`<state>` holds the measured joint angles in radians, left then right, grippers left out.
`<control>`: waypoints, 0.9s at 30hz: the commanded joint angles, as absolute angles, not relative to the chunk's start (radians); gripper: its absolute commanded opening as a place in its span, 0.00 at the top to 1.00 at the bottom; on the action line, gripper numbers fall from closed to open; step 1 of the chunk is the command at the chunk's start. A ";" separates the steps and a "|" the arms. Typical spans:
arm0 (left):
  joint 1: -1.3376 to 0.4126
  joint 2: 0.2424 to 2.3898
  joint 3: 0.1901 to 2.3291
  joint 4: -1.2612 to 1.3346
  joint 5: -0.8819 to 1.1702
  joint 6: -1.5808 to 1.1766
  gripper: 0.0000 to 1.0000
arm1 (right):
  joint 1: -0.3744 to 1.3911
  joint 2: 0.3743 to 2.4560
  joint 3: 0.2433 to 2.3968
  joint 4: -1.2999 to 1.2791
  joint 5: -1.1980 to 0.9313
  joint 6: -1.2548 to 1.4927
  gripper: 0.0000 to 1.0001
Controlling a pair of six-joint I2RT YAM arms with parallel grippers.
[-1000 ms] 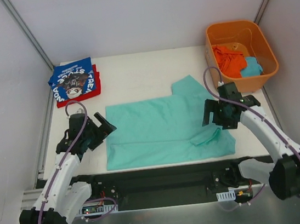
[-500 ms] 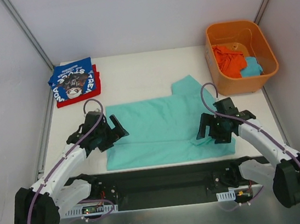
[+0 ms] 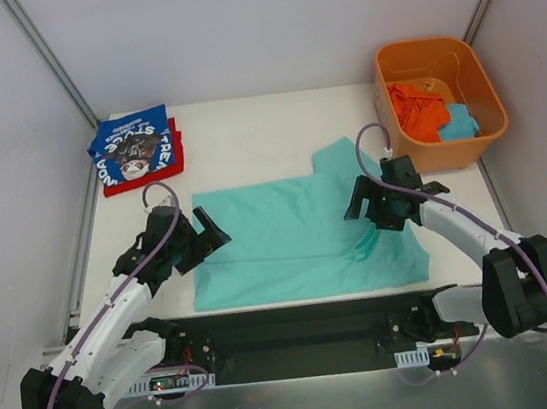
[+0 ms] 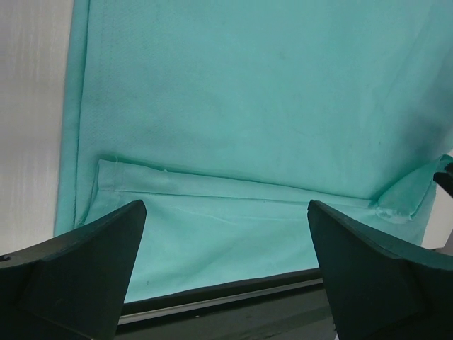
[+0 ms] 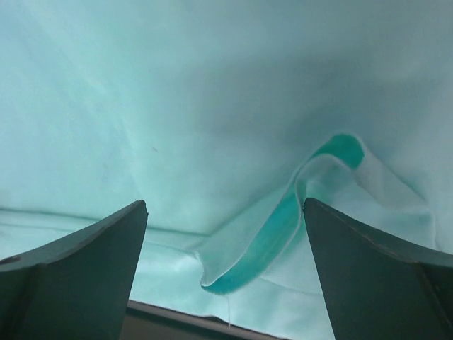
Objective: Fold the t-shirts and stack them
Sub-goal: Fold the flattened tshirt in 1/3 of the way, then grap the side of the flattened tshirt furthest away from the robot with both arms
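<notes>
The mint-teal t-shirt point(image 3: 292, 232) lies spread flat in the middle of the table, partly folded, one sleeve sticking up toward the back. It fills the left wrist view point(image 4: 248, 106) and the right wrist view point(image 5: 177, 106), where a folded sleeve edge curls up. My left gripper point(image 3: 207, 235) is open and empty over the shirt's left edge. My right gripper point(image 3: 368, 214) is open and empty over the shirt's right part, by the curled sleeve. The royal-blue t-shirt point(image 3: 132, 145) lies folded on the red t-shirt point(image 3: 110, 185) at the back left.
An orange plastic tub point(image 3: 484, 96) at the back right holds orange and teal cloth. The table's black front rail point(image 3: 299, 322) runs just below the shirt's near hem. White walls enclose the table.
Both grippers have moved inward over the teal shirt: the left one to the right onto its left edge, the right one left and toward the back over the sleeve. Both stay open.
</notes>
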<state>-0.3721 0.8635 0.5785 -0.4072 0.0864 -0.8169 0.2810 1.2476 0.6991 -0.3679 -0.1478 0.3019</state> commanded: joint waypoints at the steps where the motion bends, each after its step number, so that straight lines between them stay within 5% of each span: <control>1: -0.374 0.854 0.601 -0.446 0.034 -0.811 0.01 | 0.287 1.342 0.817 -0.285 -0.097 0.391 0.03; 10: -0.353 0.931 0.734 -0.520 -0.087 -0.764 0.01 | 0.298 1.425 1.052 -0.465 -0.006 0.270 0.03; 20: -0.163 1.407 1.058 -0.522 -0.093 -0.661 0.01 | 0.298 1.839 1.607 -0.621 0.155 -0.032 0.03; 27: -0.129 1.725 1.293 -0.525 -0.094 -0.600 0.22 | 0.275 2.188 2.018 -0.721 0.156 -0.048 0.03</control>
